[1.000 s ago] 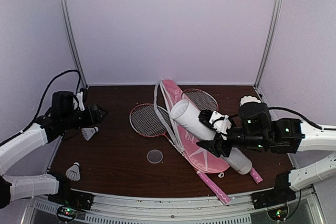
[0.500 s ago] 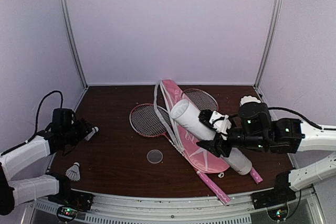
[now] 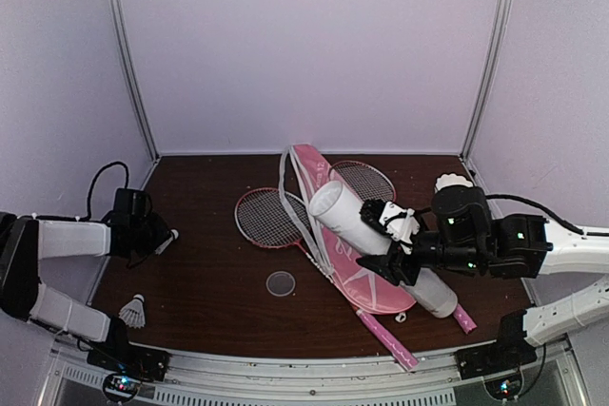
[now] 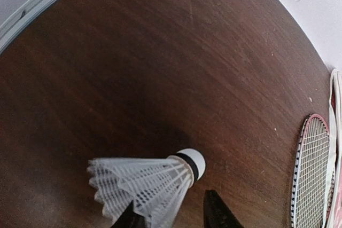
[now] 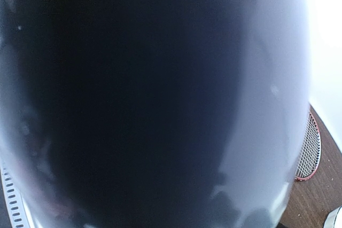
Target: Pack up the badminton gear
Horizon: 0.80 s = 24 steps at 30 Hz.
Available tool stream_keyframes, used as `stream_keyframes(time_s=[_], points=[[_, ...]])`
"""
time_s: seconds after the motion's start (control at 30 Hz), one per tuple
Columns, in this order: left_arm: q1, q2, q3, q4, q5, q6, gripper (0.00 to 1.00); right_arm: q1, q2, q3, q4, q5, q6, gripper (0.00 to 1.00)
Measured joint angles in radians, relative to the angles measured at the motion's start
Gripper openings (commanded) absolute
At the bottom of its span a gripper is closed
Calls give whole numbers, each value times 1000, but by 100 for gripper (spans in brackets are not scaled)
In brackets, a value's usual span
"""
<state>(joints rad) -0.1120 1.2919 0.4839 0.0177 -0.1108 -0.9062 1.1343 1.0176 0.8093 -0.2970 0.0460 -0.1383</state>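
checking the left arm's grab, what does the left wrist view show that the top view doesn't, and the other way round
Only the left wrist view: the shuttlecock close up, with a black band behind its cork tip and its feathers between the left jaws, a gap showing on one side.
Only the top view: a second shuttlecock, the round dish, the pink cover, and the right jaws holding the white tube tilted up.
Both: the brown table, that first shuttlecock and a red-framed racquet.
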Motion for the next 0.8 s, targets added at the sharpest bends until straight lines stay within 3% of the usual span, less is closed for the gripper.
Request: stream_keyframes(time_s=[0.17, 0.37, 0.5, 0.63, 0.8], points=[[7, 124, 71, 71, 17, 15, 0, 0, 0, 0, -2, 0, 0, 38], [8, 139, 122, 72, 43, 73, 0, 0, 0, -1, -8, 2, 0, 38], [-14, 50, 189, -33, 82, 172, 0, -2, -3, -5, -11, 3, -8, 38], [-123, -105, 341, -180, 169, 344, 0, -2, -14, -12, -21, 4, -23, 38], [-312, -264, 518, -270, 387, 541, 0, -2, -20, -13, -25, 4, -47, 38]])
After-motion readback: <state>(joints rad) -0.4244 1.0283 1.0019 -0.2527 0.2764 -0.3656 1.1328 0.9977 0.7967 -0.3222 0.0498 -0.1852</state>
